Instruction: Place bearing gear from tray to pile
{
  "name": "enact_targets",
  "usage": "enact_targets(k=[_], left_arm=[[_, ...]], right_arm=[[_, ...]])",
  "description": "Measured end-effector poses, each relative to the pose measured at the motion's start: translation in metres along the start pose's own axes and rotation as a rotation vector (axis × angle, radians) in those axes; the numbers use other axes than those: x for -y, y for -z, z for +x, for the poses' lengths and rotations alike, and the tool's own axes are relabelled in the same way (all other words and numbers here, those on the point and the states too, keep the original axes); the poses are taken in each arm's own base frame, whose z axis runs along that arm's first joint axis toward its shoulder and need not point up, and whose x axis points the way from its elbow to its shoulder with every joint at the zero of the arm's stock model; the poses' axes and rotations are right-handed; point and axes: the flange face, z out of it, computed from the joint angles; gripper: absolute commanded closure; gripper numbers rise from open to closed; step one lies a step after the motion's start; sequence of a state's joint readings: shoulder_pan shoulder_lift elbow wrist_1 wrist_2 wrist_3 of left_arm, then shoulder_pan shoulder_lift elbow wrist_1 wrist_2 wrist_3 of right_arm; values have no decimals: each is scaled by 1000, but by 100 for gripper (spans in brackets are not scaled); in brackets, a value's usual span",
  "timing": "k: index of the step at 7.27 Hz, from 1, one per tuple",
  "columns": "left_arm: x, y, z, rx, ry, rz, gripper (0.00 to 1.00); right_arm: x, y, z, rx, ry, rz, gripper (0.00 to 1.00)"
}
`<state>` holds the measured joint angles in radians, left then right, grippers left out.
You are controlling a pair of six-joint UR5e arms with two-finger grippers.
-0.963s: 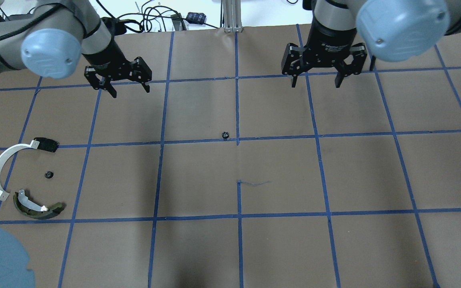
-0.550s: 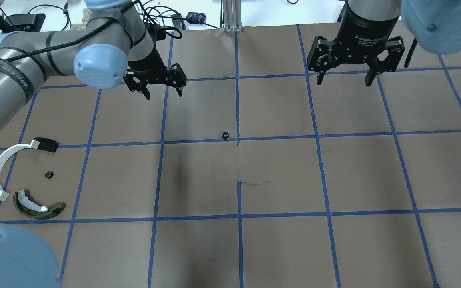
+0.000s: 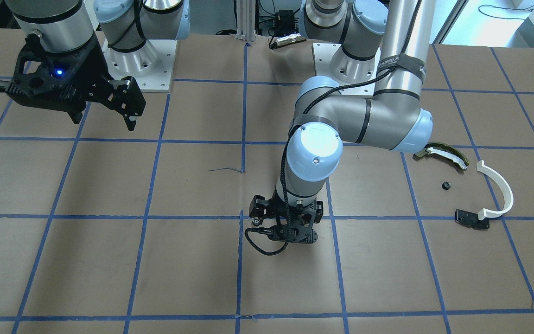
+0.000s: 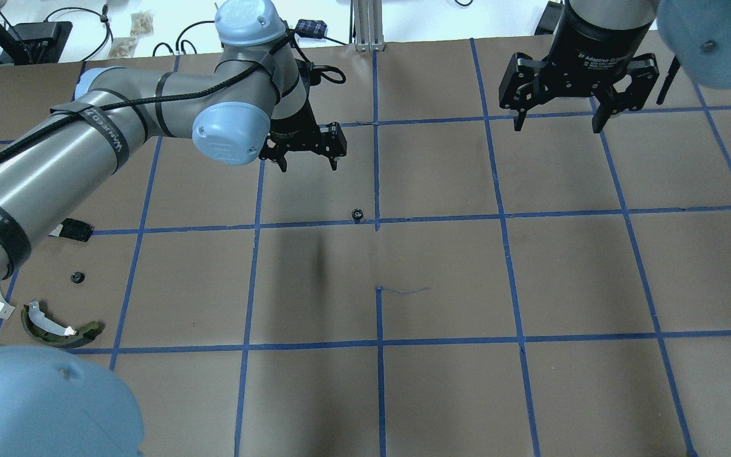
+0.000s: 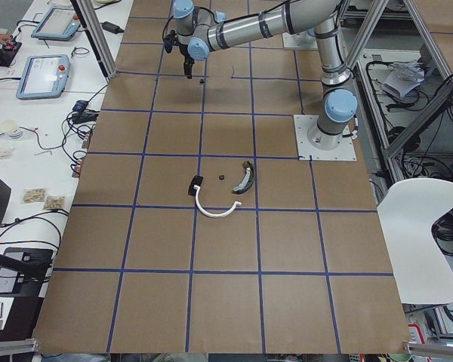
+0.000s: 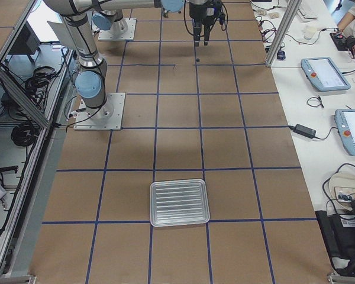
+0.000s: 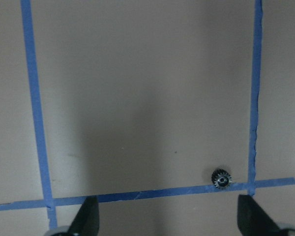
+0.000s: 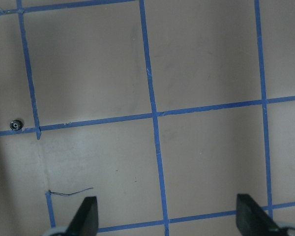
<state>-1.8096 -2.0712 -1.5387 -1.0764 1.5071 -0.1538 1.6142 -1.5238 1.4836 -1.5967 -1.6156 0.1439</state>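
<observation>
A small black bearing gear (image 4: 357,214) lies on the brown paper by a blue tape crossing in mid-table. It also shows in the left wrist view (image 7: 221,178) and the right wrist view (image 8: 14,125). My left gripper (image 4: 308,166) is open and empty, above the table just beyond and left of the gear. My right gripper (image 4: 558,125) is open and empty at the far right. The pile at the left holds a white arc strip (image 3: 499,190), an olive-and-white curved piece (image 4: 58,330), a black bracket (image 4: 77,230) and a second small gear (image 4: 77,277). The metal tray (image 6: 179,203) looks empty.
My left arm (image 4: 105,152) stretches over the left of the table and hides most of the white arc in the overhead view. A thin stray thread (image 4: 403,291) lies near mid-table. Cables and tablets (image 6: 325,71) sit past the far edge.
My left arm has swung right, carrying its open gripper from the far left to near the gear. My right gripper has moved right and farther back. The parts have not moved.
</observation>
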Motion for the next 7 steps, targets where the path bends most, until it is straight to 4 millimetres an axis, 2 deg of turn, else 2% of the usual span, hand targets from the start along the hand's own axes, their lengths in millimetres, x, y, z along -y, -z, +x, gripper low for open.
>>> enact_targets(k=[2, 3, 4, 5, 7], left_arm=[[-6, -28, 27, 5, -23, -24, 1], [-9, -41, 31, 15, -30, -43, 12], [-13, -53, 31, 30, -35, -63, 14], [-18, -63, 29, 39, -36, -81, 23], [-20, -73, 28, 43, -33, -94, 26]], right_arm=[[2, 1, 0, -1, 4, 14, 0], [2, 1, 1, -1, 3, 16, 0], [2, 1, 1, -1, 2, 17, 0], [2, 2, 1, 0, 2, 18, 0], [2, 2, 0, 3, 2, 18, 0]])
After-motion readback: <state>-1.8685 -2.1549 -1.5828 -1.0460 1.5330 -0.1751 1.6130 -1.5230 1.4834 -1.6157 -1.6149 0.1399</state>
